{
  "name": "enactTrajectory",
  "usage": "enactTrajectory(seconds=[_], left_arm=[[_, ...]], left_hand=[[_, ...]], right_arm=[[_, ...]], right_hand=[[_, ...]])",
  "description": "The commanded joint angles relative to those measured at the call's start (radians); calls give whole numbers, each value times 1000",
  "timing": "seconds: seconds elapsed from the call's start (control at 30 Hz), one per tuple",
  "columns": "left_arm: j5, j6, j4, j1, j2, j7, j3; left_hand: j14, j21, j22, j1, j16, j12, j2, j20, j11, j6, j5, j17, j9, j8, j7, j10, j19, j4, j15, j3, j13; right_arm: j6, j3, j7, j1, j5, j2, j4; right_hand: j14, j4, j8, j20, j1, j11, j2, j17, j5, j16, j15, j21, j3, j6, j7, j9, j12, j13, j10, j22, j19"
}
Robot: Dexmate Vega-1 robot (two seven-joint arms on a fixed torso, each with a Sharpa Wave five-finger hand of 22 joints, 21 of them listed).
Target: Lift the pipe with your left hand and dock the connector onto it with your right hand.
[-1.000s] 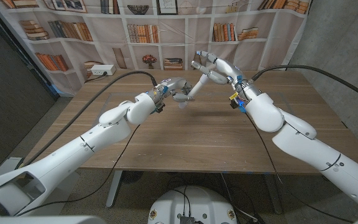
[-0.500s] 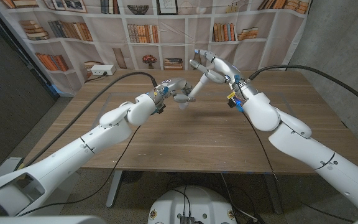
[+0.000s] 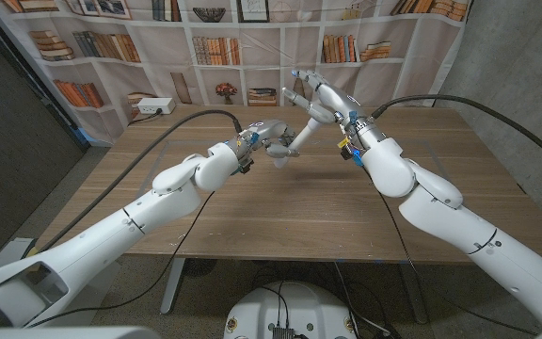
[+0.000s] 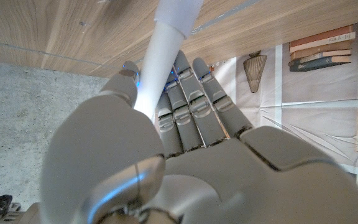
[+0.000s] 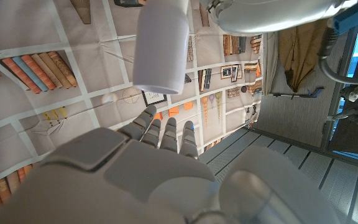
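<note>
Pipe (image 3: 294,138): white, straight, held tilted above the far middle of the wooden table (image 3: 280,202), its lower end in the left hand (image 3: 269,139) and its upper end rising toward the right hand (image 3: 314,97). In the left wrist view the pipe (image 4: 161,59) runs up out of the grip, with the thumb on one side and the other fingers (image 4: 197,93) curled against it on the other.

Connector (image 5: 161,43): white, short and round, seen in the right wrist view just beyond the fingertips (image 5: 166,130) of the right hand (image 5: 135,180). In the head view it cannot be told apart from the pipe's upper end, so whether it is seated on the pipe cannot be told.

Left hand: closed around the pipe's lower part, raised clear of the tabletop.

Right hand: raised higher than the left, fingers spread wide and pointing up and away from the pipe in the head view. Whether any of them touches the connector cannot be told.

Arms: both white, coming in from the bottom corners and meeting over the table's far half. Black cables (image 3: 172,122) trail from each wrist.

Backdrop (image 3: 205,47): a printed bookshelf sheet hanging behind the table. A white power strip (image 3: 153,107) sits near the table's far left corner
</note>
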Motion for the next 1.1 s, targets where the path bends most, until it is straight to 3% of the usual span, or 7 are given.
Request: enactTrajectory(seconds=[0.03, 0.47, 1.1], left_arm=[[11, -8, -6, -9, -2, -14, 2], [-1, -22, -1, -5, -6, -4, -6], [0, -25, 9, -30, -29, -9, 0]], left_hand=[[11, 6, 3, 53, 6, -4, 56, -23, -9, 61, 5, 3, 4, 8, 53, 21, -3, 65, -2, 70, 3], [13, 8, 4, 53, 7, -5, 55, -22, -7, 60, 5, 3, 5, 6, 55, 21, -1, 65, -1, 71, 4], [28, 16, 4, 54, 12, -4, 55, -22, -4, 63, 5, 3, 10, 6, 58, 25, 8, 64, 1, 74, 7]], right_arm=[[-38, -31, 19, 31, -48, 24, 9], [-49, -54, 28, 54, -55, 43, 32], [-43, -75, -3, 62, -76, 65, 62]], right_hand=[[-15, 2, 8, -14, -15, -1, 2, 0, 6, 4, 3, -7, -11, -3, 0, 3, -4, 4, -16, 3, -12], [-61, 7, 13, -13, -71, -6, 7, 0, 20, 2, 3, -37, -30, 5, -7, 3, -2, 4, -51, 4, -52], [-89, 3, 8, -12, -105, -5, 7, -1, 33, 2, 3, -59, -42, -21, -4, 2, -1, 4, -78, 4, -83]])
